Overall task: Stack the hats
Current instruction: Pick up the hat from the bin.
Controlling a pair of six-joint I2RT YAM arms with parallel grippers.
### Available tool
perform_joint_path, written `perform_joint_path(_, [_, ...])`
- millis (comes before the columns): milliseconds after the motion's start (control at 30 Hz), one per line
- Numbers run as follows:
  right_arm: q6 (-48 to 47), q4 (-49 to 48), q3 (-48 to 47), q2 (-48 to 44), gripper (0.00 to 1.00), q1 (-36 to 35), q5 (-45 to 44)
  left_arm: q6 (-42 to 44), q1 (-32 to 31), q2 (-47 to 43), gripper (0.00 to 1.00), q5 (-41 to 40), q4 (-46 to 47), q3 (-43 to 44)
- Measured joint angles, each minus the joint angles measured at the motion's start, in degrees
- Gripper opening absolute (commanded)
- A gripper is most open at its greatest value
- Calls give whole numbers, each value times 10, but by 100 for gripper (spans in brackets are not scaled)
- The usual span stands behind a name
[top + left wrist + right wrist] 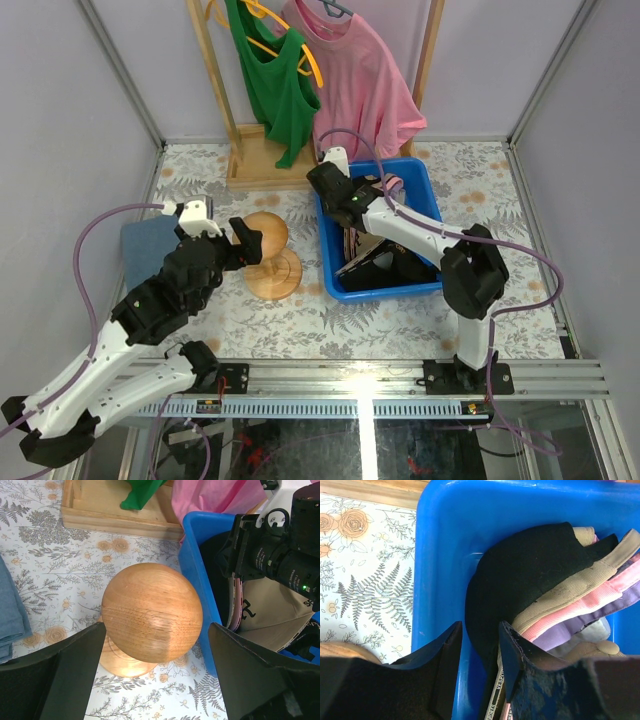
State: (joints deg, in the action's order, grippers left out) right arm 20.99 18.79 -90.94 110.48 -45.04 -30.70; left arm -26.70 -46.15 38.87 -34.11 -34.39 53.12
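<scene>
Several caps lie stacked on edge in a blue bin point(440, 545): a black cap point(520, 580), then tan point(570, 607), pink point(600, 600) and lavender point(580, 625) brims. My right gripper point(480, 626) is down in the bin point(428, 205), open, its jaws on either side of the black cap's edge with a gap on the left side. My left gripper point(156, 627) is open wide, its jaws either side of the round wooden knob stand point(152, 612), apart from it. In the top view it point(243, 240) is at the knob's point(268, 235) left. A tan cap point(265, 615) shows inside the bin.
Folded blue-grey fabric point(148, 248) lies left of my left gripper; I cannot tell whether it is a cap. A wooden rack point(255, 165) with a green tank top point(275, 85) and a pink T-shirt point(360, 85) stands at the back. The bin sits right of the stand.
</scene>
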Motion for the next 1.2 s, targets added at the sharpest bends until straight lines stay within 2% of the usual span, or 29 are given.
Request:
perform_joint_path(600, [22, 7, 5, -3, 44, 7, -18, 0, 0, -12, 83, 0, 1, 0])
perform_joint_path(1000, [38, 24, -14, 41, 44, 18, -43, 0, 0, -14, 83, 0, 1, -1])
perform_joint_path(1033, [40, 26, -16, 44, 43, 19, -44, 0, 0, -15, 82, 0, 1, -2])
perform_joint_path(1067, [42, 28, -18, 46, 36, 20, -44, 0, 0, -16, 83, 0, 1, -2])
perform_joint_path(1167, [43, 29, -21, 52, 3, 23, -44, 0, 0, -19, 82, 0, 1, -2])
perform_joint_path(1200, [44, 32, -21, 56, 0, 25, -43, 0, 0, -20, 82, 0, 1, -2])
